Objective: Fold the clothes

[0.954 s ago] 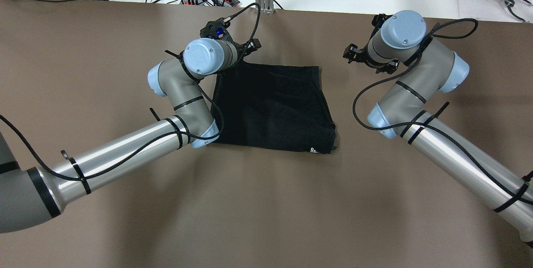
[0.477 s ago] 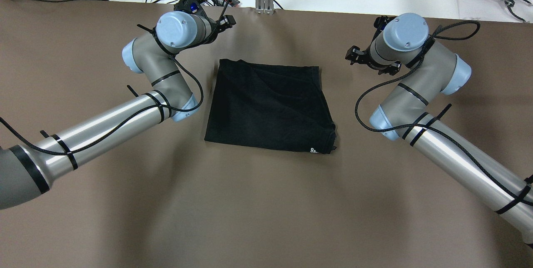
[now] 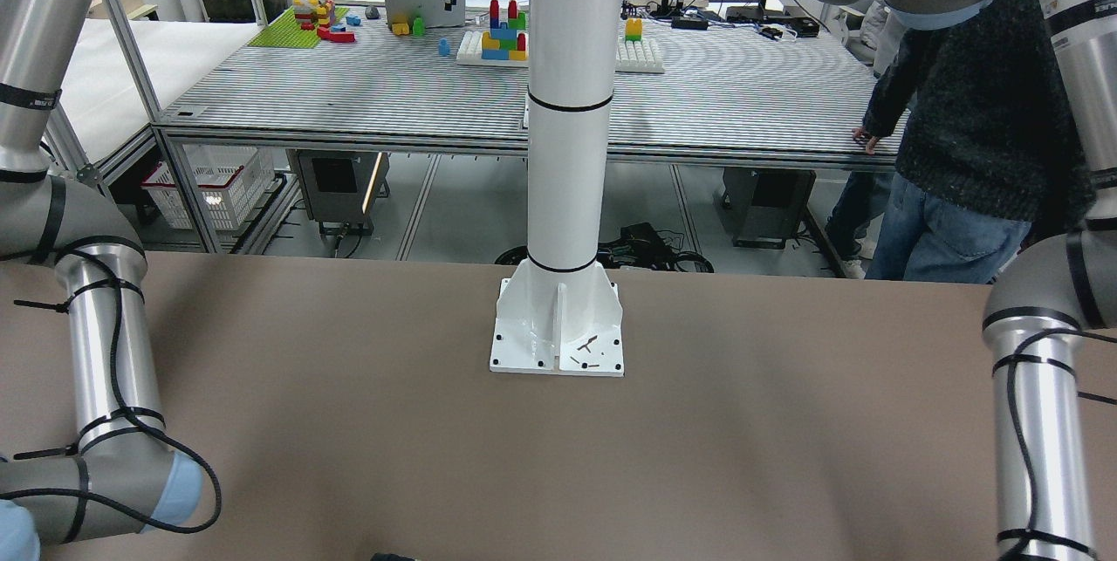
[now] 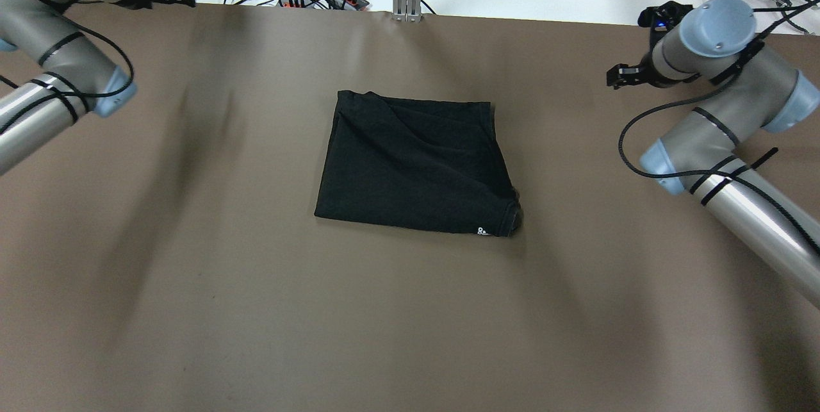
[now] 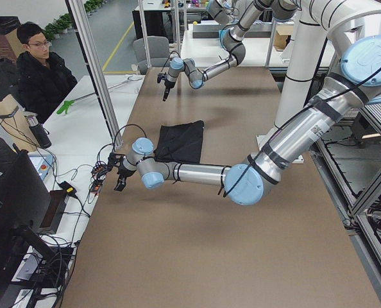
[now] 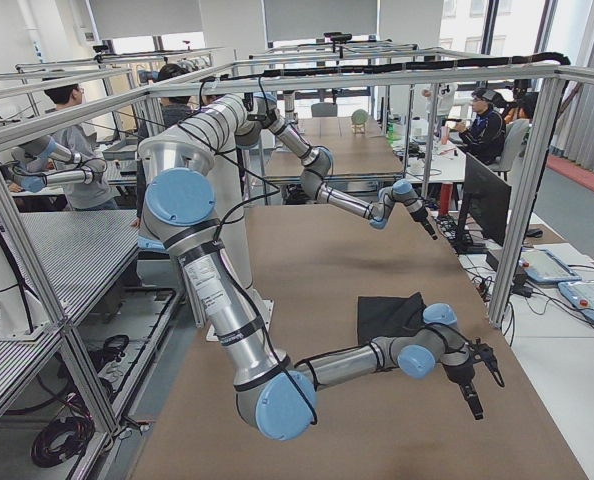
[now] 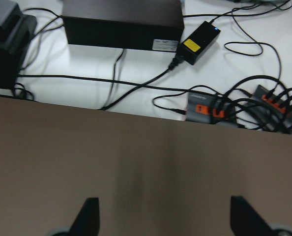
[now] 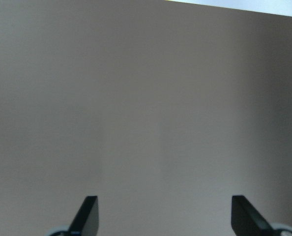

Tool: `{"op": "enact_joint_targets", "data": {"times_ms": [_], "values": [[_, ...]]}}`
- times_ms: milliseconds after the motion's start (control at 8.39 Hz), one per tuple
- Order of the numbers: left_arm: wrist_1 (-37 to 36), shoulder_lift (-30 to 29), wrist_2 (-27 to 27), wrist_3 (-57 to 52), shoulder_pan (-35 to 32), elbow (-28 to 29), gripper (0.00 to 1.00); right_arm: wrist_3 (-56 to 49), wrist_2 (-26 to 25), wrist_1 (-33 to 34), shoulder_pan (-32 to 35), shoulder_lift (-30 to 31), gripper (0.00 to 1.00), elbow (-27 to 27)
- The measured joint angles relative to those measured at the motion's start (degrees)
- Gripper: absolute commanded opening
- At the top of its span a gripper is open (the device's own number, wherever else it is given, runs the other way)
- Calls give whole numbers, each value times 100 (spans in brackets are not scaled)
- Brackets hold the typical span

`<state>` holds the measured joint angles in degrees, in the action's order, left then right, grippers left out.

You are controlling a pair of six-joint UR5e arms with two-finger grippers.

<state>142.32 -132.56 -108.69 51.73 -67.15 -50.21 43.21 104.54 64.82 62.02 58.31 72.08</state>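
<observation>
Closest to the robot is the front of the brown table. In its middle lie the clothes, one black piece folded into a small square, a bit lumpy at its near right corner. Farther off, the left gripper hangs by the far edge, near a black box. Its jaws are spread wide and hold nothing. The right gripper is the same, well apart from the clothes. I think the folding is done. Maybe only smoothing is left.

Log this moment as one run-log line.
black cloth: folded on table, not gripped | left end effector: open, empty | right end effector: open, empty
</observation>
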Motion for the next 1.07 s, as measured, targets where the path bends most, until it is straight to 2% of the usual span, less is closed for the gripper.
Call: {"op": "enact_joint_targets", "data": {"times_ms": [358, 596, 834, 1073], "values": [[-209, 1173, -558, -2707, -1052, -405, 94, -2052, 15, -490, 819, 814, 95, -11], [-220, 1783, -652, -4037, -1544, -461, 94, -3605, 194, -1014, 1449, 1463, 95, -16], [-221, 2158, -625, -4714, -1834, -602, 94, -4680, 648, -1253, 1993, 1897, 95, -27], [-249, 2291, -532, -4871, -1909, -794, 94, -5022, 893, -1314, 2203, 2121, 95, 38]]}}
